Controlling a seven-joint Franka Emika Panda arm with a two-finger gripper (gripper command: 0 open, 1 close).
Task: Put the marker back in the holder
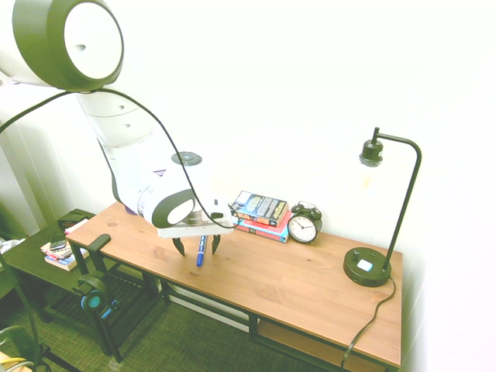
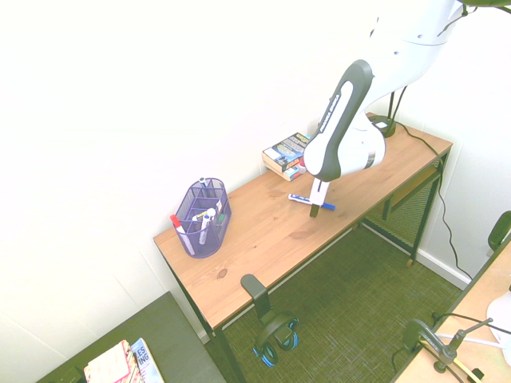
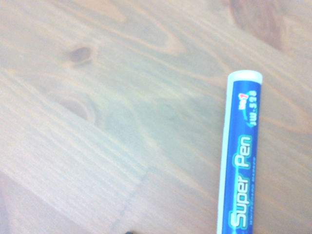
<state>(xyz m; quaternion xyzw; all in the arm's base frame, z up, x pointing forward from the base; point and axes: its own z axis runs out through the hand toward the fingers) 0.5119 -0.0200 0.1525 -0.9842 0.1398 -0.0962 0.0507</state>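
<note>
The blue marker (image 1: 201, 250) (image 2: 305, 199) lies flat on the wooden desk (image 1: 294, 287), in front of the stacked books. My gripper (image 1: 197, 246) (image 2: 318, 204) hangs low over it, open, with one finger on each side of the barrel and neither visibly touching it. Close up, the wrist view shows the marker (image 3: 239, 161), its white end and blue printed label, resting on the wood. The purple mesh holder (image 2: 192, 209) stands near the desk's other end by the wall with a few pens in it. The arm hides the holder in the first exterior view.
Stacked books (image 1: 262, 211) and a black alarm clock (image 1: 304, 225) sit against the wall behind the gripper. A black desk lamp (image 1: 369, 267) stands at the far end. Headphones (image 1: 94, 298) hang off the desk's end near the holder, beside a low side table (image 1: 31, 260).
</note>
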